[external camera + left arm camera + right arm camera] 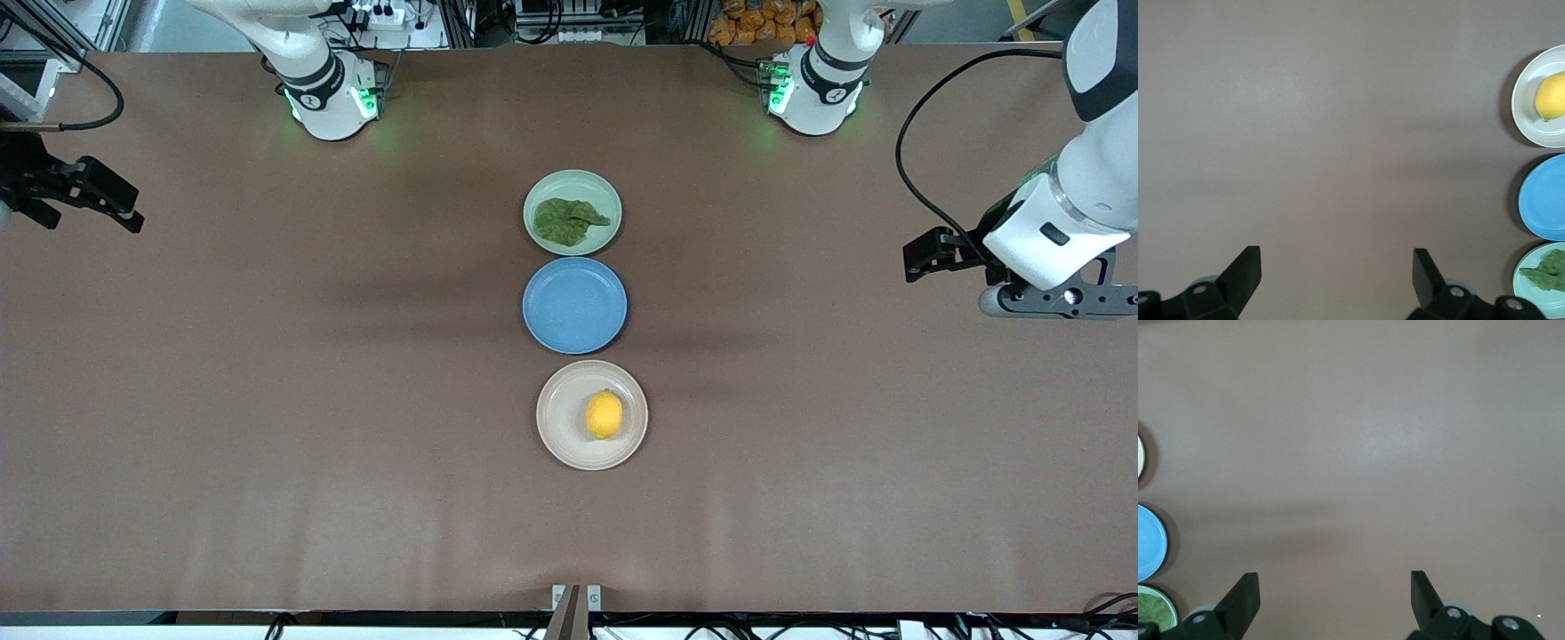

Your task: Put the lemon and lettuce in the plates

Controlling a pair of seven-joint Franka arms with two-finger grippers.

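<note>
The lemon (605,415) rests in the beige plate (560,436) and the lettuce (569,221) in the mint plate (582,181), a blue plate (574,305) between; the job looks finished. Left gripper (1336,275) and right gripper (1335,597) hover over bare worktop (267,400), fingers wide and empty, well apart from the plates.

lemon (605,415) yellow | lettuce (570,221) dark green, perhaps mottled | plate (574,305) blue
</note>
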